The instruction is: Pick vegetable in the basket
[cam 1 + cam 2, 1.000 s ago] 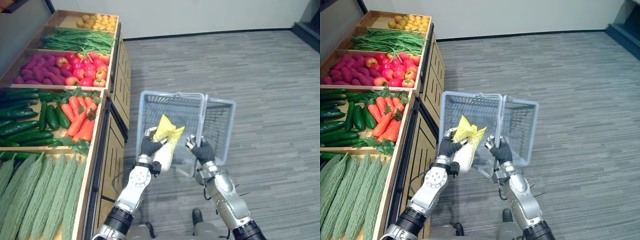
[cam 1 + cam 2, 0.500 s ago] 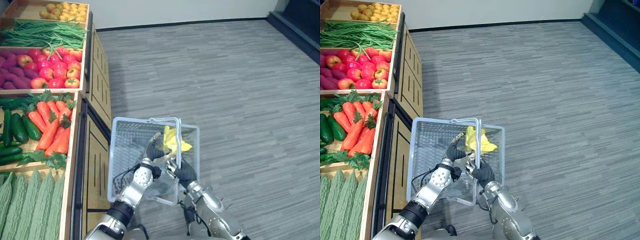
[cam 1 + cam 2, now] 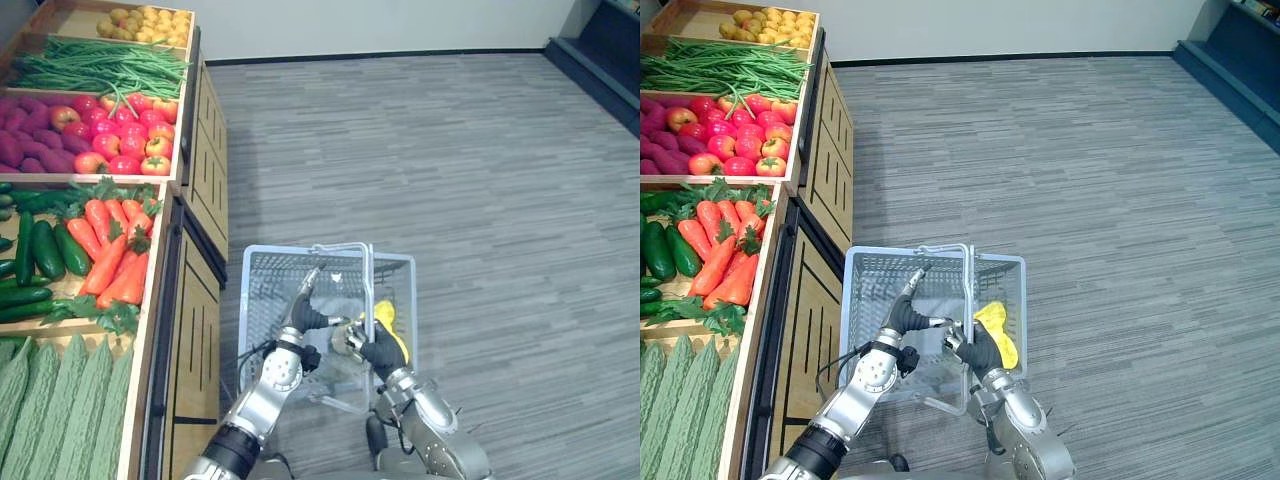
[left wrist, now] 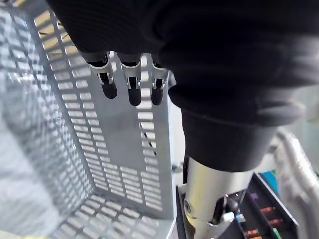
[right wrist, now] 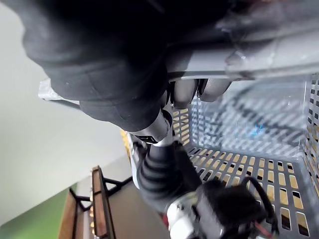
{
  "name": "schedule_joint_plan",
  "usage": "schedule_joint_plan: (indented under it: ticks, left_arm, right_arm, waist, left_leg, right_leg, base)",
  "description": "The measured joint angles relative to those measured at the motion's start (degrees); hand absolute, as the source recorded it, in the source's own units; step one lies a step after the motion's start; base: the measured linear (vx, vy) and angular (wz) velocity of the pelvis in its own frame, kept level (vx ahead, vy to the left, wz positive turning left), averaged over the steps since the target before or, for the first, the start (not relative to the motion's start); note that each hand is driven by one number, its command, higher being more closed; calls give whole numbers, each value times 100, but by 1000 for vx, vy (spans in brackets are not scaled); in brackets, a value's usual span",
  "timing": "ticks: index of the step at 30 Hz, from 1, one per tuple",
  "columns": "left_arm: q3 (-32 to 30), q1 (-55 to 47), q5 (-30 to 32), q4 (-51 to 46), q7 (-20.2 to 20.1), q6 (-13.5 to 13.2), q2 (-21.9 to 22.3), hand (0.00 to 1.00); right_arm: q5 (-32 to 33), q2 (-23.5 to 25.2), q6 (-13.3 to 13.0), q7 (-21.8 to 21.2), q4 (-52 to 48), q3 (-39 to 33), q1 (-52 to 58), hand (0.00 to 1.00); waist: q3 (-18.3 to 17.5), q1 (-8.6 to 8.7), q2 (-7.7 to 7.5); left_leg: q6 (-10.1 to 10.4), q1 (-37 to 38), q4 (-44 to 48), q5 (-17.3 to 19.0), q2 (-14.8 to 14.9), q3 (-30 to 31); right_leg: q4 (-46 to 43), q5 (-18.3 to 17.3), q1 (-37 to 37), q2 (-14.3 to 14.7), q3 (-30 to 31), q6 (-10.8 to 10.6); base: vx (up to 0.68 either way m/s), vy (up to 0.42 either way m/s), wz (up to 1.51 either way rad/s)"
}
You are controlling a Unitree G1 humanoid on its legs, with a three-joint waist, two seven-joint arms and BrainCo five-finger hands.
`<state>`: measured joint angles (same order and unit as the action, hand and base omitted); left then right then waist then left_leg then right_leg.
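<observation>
A pale blue mesh basket (image 3: 257, 300) hangs in front of me, beside the wooden produce stand. My right hand (image 3: 380, 350) is shut on the basket's handle (image 3: 369, 275); the right wrist view has its fingers (image 5: 185, 92) curled round the bar. A vegetable with yellow leaves (image 3: 389, 324) lies inside the basket against its right wall, partly hidden by that hand. My left hand (image 3: 301, 316) is over the basket's middle, open, fingers (image 4: 130, 82) straight and empty, pointing at the mesh wall.
The stand on my left holds crates of carrots (image 3: 110, 250), cucumbers (image 3: 40, 250), bumpy green gourds (image 3: 60, 400), red fruit (image 3: 120, 150) and green beans (image 3: 100, 70). Grey carpet floor (image 3: 480, 180) spreads to the right.
My left hand has let go of the yellow-leaved vegetable, which now lies in the basket's right side. The hand went from curled to straight. The camera has also shifted.
</observation>
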<state>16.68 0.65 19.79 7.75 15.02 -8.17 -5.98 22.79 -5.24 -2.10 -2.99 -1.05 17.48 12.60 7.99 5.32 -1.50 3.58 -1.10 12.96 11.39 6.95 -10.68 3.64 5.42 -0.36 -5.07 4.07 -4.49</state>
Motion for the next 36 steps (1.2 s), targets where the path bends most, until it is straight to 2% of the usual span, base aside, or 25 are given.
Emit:
schedule_joint_plan:
  ticks: [1, 4, 7, 8, 16, 19, 21, 23, 25, 26, 27, 28, 30, 31, 32, 33, 34, 35, 36]
  left_arm:
    - [-145, -135, -21, -209, -2, -34, 20, 0]
    - [-508, -475, -604, -764, -4, -191, 42, 0]
    - [-830, -742, -1041, -1256, 7, -266, 160, 0]
    - [-988, -881, -1274, -1462, 14, -365, 246, 0]
    - [-1491, -1377, -1691, -1903, 41, -588, 404, 0]
    - [-1507, -1403, -1705, -1912, 37, -615, 480, 0]
    - [-1513, -1495, -1766, -1922, 37, -622, 531, 0]
    - [-1522, -1617, -1811, -1927, 36, -619, 537, 0]
    - [-1548, -1650, -1810, -1927, 38, -617, 560, 0]
    - [-1602, -1652, -1809, -1944, 40, -617, 563, 0]
    - [-1625, -1648, -1809, -1965, 41, -617, 566, 0]
    - [-1643, -1638, -1811, -1974, 43, -624, 560, 0]
    - [-1709, -1526, -1817, -1961, 119, -626, 528, 0]
    - [-1658, -1399, -1814, -1898, 151, -626, 485, 0]
    - [-1573, -1233, -1811, -1789, 171, -624, 457, 0]
    - [-1527, -1160, -1810, -1761, 179, -624, 447, 0]
    - [-1487, -1068, -1801, -1690, 186, -630, 430, 0]
    - [-1445, -1102, -1797, -1588, 182, -617, 595, 0]
    - [-1446, -1124, -1797, -1593, 179, -618, 633, 0]
  right_arm:
    - [-112, 36, 0, 50, 0, -211, 85, 100]
    - [-337, 47, -1, 229, 2, -707, 198, 100]
    - [-495, 46, -4, 407, 27, -1221, 308, 100]
    - [-556, 49, -19, 462, 161, -1481, 298, 100]
    - [-770, 205, -140, 734, 846, -2120, 302, 100]
    - [-775, 207, -147, 795, 1157, -2242, 272, 100]
    - [-776, 213, -147, 802, 1362, -2261, 238, 100]
    - [-866, 274, -146, 814, 1546, -2251, 204, 100]
    - [-997, 266, -145, 829, 1641, -2248, 134, 100]
    - [-1033, 275, -142, 830, 1663, -2244, 79, 100]
    - [-1049, 288, -142, 830, 1669, -2240, 57, 100]
    - [-1058, 295, -142, 830, 1670, -2240, 51, 100]
    - [-1068, 293, -144, 830, 1669, -2246, -59, 100]
    - [-1078, 270, -144, 837, 1665, -2253, -167, 100]
    - [-1100, 244, -145, 865, 1643, -2260, -210, 100]
    - [-1110, 244, -147, 897, 1624, -2260, -192, 100]
    - [-1121, 220, -148, 921, 1608, -2255, -148, 100]
    - [-1145, 100, -140, 932, 1616, -2238, -176, 100]
    - [-1158, 96, -141, 930, 1607, -2220, -207, 100]
  waist:
    - [-14, -12, 3]
    - [-67, -24, 45]
    - [-142, -117, 152]
    - [-171, -134, 200]
    - [-233, -214, 241]
    - [-242, -306, 253]
    - [-237, -319, 251]
    - [-204, -336, 188]
    - [-153, -380, 233]
    - [-108, -342, 251]
    - [-53, -312, 259]
    - [-15, -299, 310]
    - [-14, -317, 303]
    - [18, -306, 359]
    - [51, -275, 402]
    - [33, -251, 366]
    - [71, -196, 363]
    - [62, -180, 696]
    - [66, -182, 728]
  left_leg:
    - [1, -11, -6, 3, -7, 29]
    - [3, -19, 2, 3, -6, 124]
    - [6, -27, 47, 3, 9, 156]
    - [21, -30, 64, 14, 11, 206]
    - [31, -190, 364, 214, 53, 285]
    - [20, -333, 682, 355, 101, 358]
    - [3, -453, 946, 525, 105, 433]
    - [-59, -461, 1261, 837, 78, 461]
    - [-192, -417, 1385, 1019, 57, 476]
    - [-323, -250, 1337, 1063, 29, 519]
    - [-366, -154, 1291, 1088, 22, 542]
    - [-402, -32, 1206, 1132, 41, 584]
    - [-343, -2, 1111, 1198, 115, 651]
    - [-255, 43, 996, 1210, 212, 749]
    - [-91, 172, 852, 1175, 303, 855]
    - [-5, 237, 800, 1205, 319, 915]
    - [217, 455, 818, 1330, 377, 1094]
    - [379, 523, 931, 1310, 646, 1268]
    - [455, 493, 1054, 1176, 678, 1351]
  right_leg:
    - [-34, -62, 19, -8, -81, -4]
    - [-73, -133, 25, -6, -190, -11]
    - [-74, -135, 31, 4, -243, -14]
    - [-73, -135, 60, 4, -280, -14]
    - [-93, -217, 132, 14, -408, -39]
    - [-369, -413, -10, 7, -472, -39]
    - [-929, -734, -238, -10, -531, -42]
    - [-1900, -1251, -552, -104, -541, -99]
    - [-2764, -1368, -851, -224, -706, -56]
    - [-3440, -1349, -1108, -345, -893, 49]
    - [-3670, -1388, -1207, -375, -956, 320]
    - [-3629, -1609, -1246, -354, -1068, 300]
    - [-3318, -1687, -1558, -208, -1082, 247]
    - [-3026, -1612, -1812, -23, -931, 143]
    - [-2599, -1394, -1974, 157, -729, -1]
    - [-2382, -1233, -1984, 211, -673, -10]
    - [-2341, -620, -1921, 238, -596, -28]
    - [-2663, -834, -1870, 441, -844, 172]
    - [-2774, -960, -1871, 471, -894, 225]
  base:
    - [-24, -3, 15]
    - [13, -8, 17]
    - [37, 0, 10]
    - [30, 11, 11]
    - [-31, 18, 5]
    - [-11, 50, 10]
    - [26, 90, 16]
    - [54, 78, 4]
    - [63, 79, 2]
    - [93, 97, 13]
    - [165, 56, 24]
    - [213, -6, 16]
    - [246, -63, 16]
    - [319, -140, 41]
    - [350, -164, 53]
    - [405, -218, 78]
    - [460, -223, 65]
    - [564, -240, 50]
    - [571, -235, 19]
